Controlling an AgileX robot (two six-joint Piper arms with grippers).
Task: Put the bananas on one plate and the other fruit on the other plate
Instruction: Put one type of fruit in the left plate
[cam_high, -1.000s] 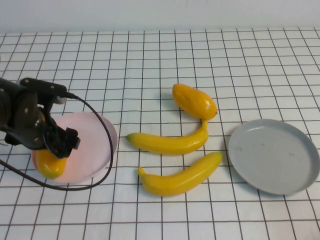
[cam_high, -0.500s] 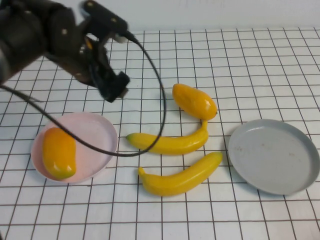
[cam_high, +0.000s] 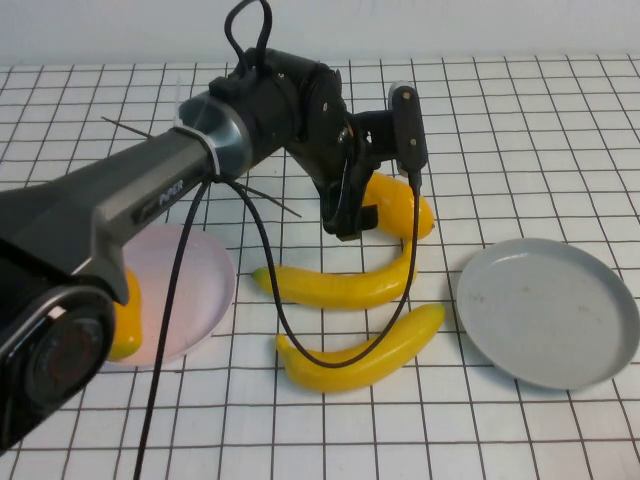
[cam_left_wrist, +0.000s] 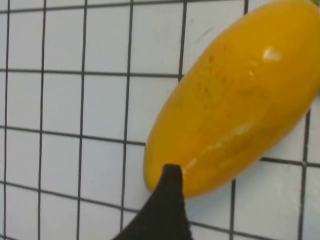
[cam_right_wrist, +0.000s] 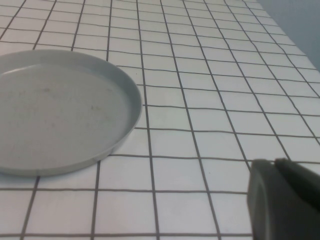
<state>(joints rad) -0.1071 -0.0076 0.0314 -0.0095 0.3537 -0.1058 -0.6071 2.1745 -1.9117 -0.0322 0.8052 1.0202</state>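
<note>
Left hand hovers open over the far mango.

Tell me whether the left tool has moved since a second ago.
Yes. The left tool has gone from over the pink plate across to the mango beside the bananas, and stands open.

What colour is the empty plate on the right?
Grey; the plate shows best in the high view.

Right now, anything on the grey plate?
No. The grey plate is bare in the high view; both bananas still lie on the table to its left.
</note>
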